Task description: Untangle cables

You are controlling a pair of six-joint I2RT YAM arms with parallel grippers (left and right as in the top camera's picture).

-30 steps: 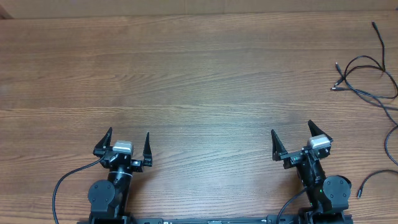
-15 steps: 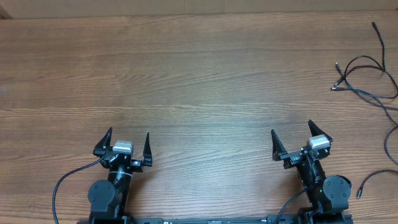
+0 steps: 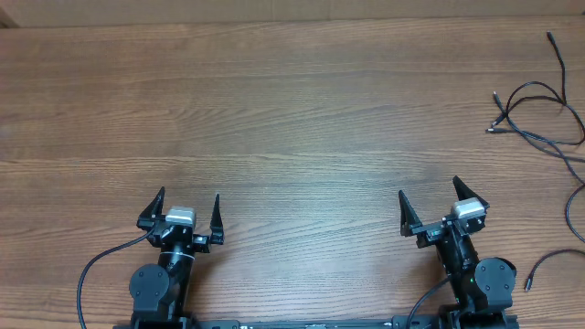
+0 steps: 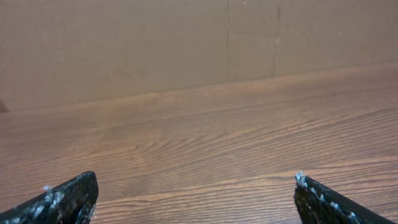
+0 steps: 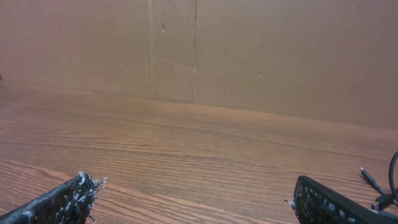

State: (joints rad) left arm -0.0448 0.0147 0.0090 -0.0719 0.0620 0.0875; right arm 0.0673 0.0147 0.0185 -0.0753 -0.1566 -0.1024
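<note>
Several thin black cables (image 3: 535, 114) lie in loose loops at the far right of the wooden table, running off the right edge. One plug end (image 3: 549, 38) lies at the top right, another (image 3: 528, 280) near the right arm's base. A bit of cable (image 5: 380, 190) shows at the right edge of the right wrist view. My left gripper (image 3: 184, 206) is open and empty near the front left; its fingers also show in the left wrist view (image 4: 195, 186). My right gripper (image 3: 430, 197) is open and empty near the front right, well short of the cables; it also shows in the right wrist view (image 5: 196, 190).
The wooden table (image 3: 292, 119) spreads bare between the arms and its far edge. A brown cardboard wall (image 4: 155, 43) stands behind the table. A thicker black robot cable (image 3: 91, 270) loops by the left arm's base.
</note>
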